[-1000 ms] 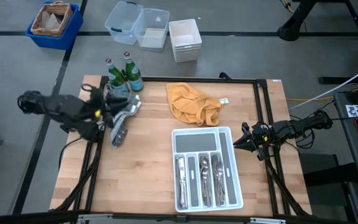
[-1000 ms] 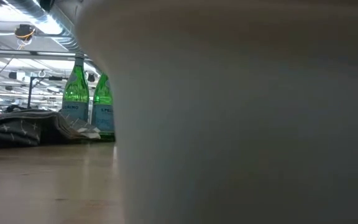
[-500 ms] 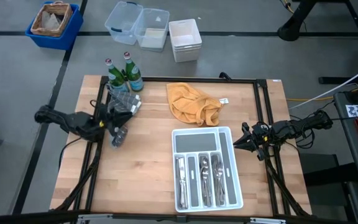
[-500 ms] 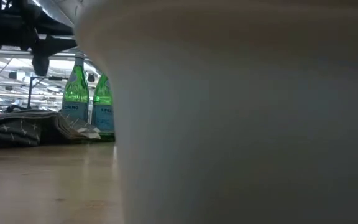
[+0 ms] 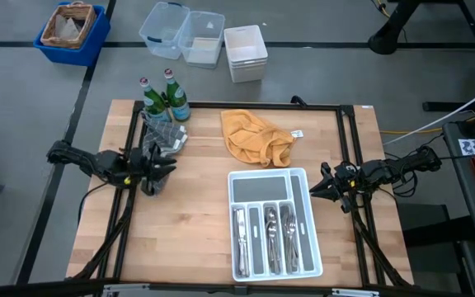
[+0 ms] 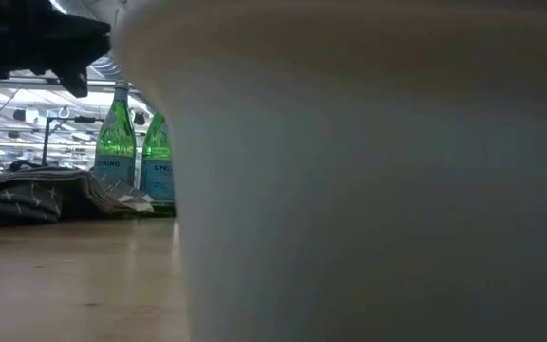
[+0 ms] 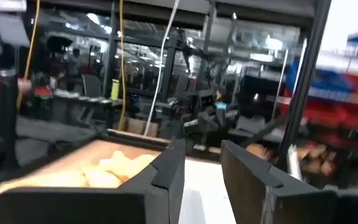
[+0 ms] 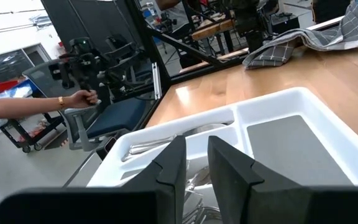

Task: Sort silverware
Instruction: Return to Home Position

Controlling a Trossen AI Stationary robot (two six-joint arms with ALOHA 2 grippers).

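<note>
Well above the table's left edge, the folded left arm points its left gripper [image 5: 163,165] inward, beside a grey cloth [image 5: 170,137] and two green bottles [image 5: 167,99]; its fingers [image 7: 169,168] stand slightly apart, holding nothing. An orange cloth [image 5: 254,136] lies at centre. Right of centre, the silverware [image 5: 269,231] lies in the long compartments of the white tray [image 5: 305,178]. At the right edge, the folded right arm aims its right gripper [image 5: 317,188] at the tray's wall, fingers [image 8: 171,163] narrowly parted and empty.

Wooden table [image 5: 188,214]: white tray [image 5: 266,172], orange cloth [image 5: 252,136], bottles [image 5: 165,97].
</note>
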